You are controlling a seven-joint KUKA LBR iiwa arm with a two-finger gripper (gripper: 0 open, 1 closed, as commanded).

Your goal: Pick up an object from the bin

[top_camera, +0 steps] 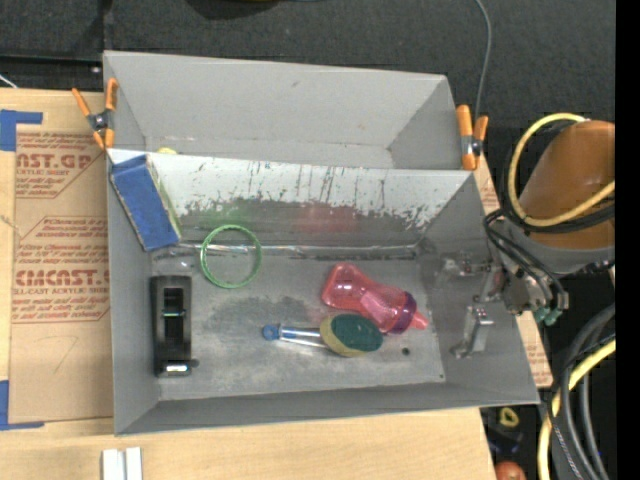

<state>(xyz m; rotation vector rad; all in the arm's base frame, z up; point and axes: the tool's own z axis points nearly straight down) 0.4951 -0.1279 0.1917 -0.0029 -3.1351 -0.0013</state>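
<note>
Hanging over the bin's [300,108] right wall, the gripper [470,330] merges with grey metal; its opening cannot be told. Nearest lies a pink bottle-like thing [362,295], apparently plastic.

In the bin [300,108], a sponge block [143,203] leaned on the left wall at the far end. A ring [230,256] lay just right of it, and a tape dispenser [171,325] sat nearer, beside the left wall. Right of centre lay a bottle-shaped toy [362,295], with a round pad [352,334] touching its near side and a small tube [290,335] just left of the pad. The pincer [468,340] hung over the right wall.
</note>
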